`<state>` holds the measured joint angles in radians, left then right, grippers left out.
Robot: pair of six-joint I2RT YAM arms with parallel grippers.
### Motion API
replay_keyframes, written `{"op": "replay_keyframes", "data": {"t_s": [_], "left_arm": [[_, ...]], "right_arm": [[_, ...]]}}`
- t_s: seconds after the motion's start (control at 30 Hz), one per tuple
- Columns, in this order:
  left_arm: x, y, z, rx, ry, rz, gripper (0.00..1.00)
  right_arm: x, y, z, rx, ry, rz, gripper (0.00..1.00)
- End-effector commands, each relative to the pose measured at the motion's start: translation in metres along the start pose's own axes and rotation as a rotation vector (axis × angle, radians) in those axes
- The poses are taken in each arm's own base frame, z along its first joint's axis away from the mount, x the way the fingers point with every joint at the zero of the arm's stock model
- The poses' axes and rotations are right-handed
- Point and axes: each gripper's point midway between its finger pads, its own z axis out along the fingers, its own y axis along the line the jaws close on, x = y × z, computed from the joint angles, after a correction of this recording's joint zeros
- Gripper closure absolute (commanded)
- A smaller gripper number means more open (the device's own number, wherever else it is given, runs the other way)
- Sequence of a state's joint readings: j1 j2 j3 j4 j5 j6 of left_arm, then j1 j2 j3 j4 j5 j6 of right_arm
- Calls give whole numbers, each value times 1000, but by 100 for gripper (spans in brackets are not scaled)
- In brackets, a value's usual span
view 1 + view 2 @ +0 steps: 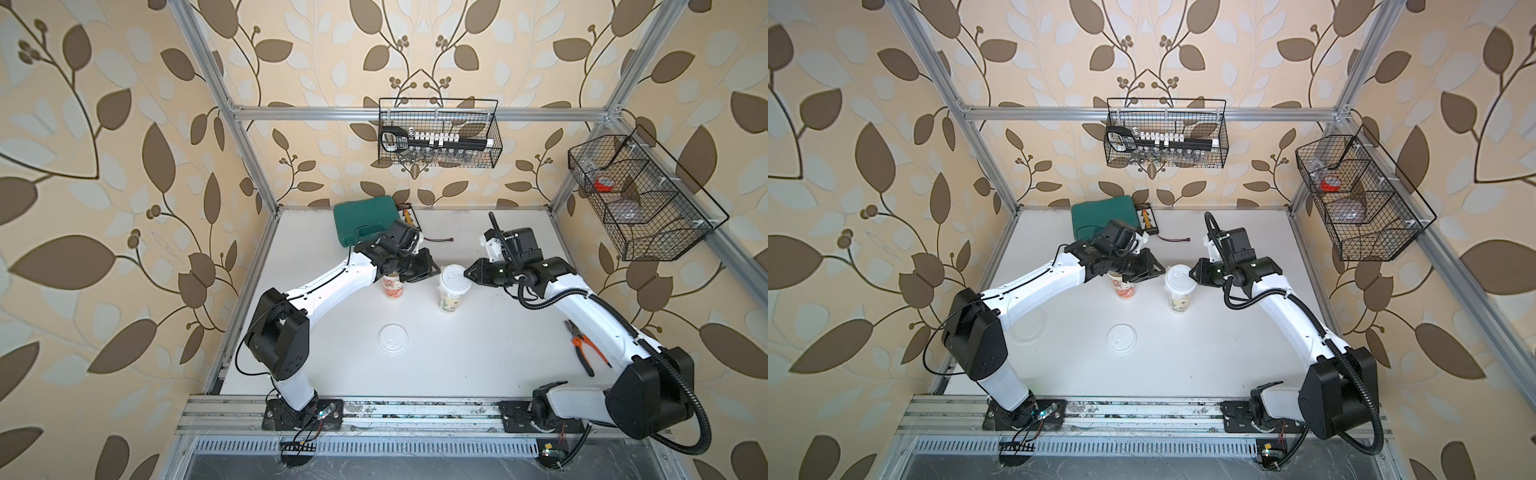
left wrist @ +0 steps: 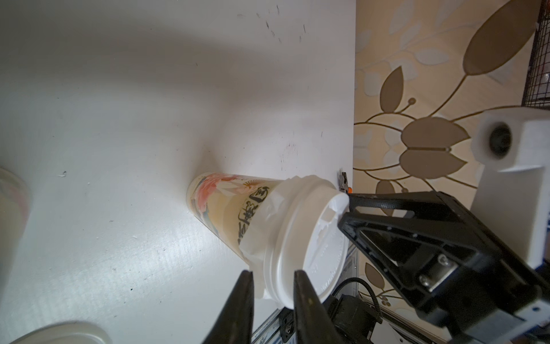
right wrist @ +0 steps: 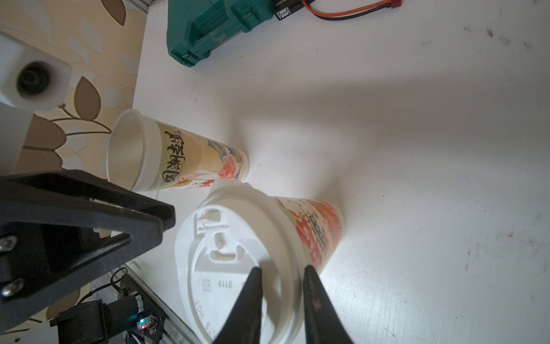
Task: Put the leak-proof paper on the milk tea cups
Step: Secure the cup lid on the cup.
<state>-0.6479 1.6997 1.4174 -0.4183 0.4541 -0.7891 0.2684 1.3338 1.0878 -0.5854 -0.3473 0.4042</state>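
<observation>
Two milk tea cups are standing upright near the middle of the white table (image 1: 478, 353), close together but not touching. The open cup (image 1: 392, 289) is sitting partly beneath the left arm's wrist, its mouth bare. The lidded cup (image 1: 448, 301) is carrying a white lid (image 1: 453, 280). The leak-proof paper (image 2: 253, 229) is lying trapped under that lid, and its translucent fringe is sticking out below the rim and draping down the cup's side. The left gripper (image 2: 273, 277) is reaching in from one side. Its jaws are standing narrow, still closing as they move in at the lid's rim and the film fringe. The right gripper (image 3: 282, 268) is meeting the lid from the opposite side, jaws equally narrow, one finger lying on the lid's top and the other outside its skirt, clamping the rim. A loose lid (image 1: 392, 338) is lying flat on the table nearer the arm bases, well apart from both cups. A green case (image 1: 363, 218) is sitting at the far edge behind the left arm. Orange-handled pliers (image 1: 586, 351) are lying beside the right arm.
</observation>
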Motion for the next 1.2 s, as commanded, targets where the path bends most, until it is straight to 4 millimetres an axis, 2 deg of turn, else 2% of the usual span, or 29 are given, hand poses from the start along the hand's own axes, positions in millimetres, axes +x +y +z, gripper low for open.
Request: {"op": "replay_keyframes", "data": {"t_s": [0.0, 0.43, 1.17], "left_arm": [[4, -1, 6, 31, 28, -5, 76], [10, 12, 16, 1, 62, -25, 77], [36, 56, 39, -180, 135, -32, 79]], "right_arm": [[21, -14, 10, 50, 79, 31, 76], [22, -15, 12, 50, 82, 34, 76], [31, -20, 19, 51, 103, 45, 77]]}}
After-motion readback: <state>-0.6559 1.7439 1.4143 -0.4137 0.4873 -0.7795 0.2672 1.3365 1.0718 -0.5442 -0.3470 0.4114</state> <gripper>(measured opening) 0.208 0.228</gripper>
